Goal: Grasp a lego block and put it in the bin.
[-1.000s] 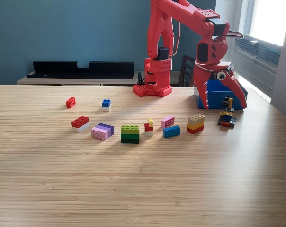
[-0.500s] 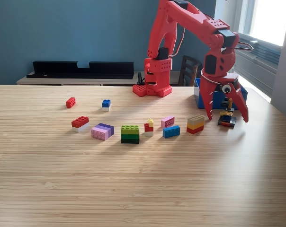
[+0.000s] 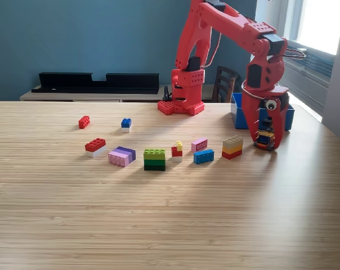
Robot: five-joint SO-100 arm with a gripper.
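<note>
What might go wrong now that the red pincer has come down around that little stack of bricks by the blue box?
The pincer grips a mixed-colour brick stack made of several small pieces; it could split apart or slip out when lifted. The blue bin stands right behind the pincer, so a low lift might knock its wall. The tan, yellow and red stack sits close on the exterior view's left and could get bumped.
</note>
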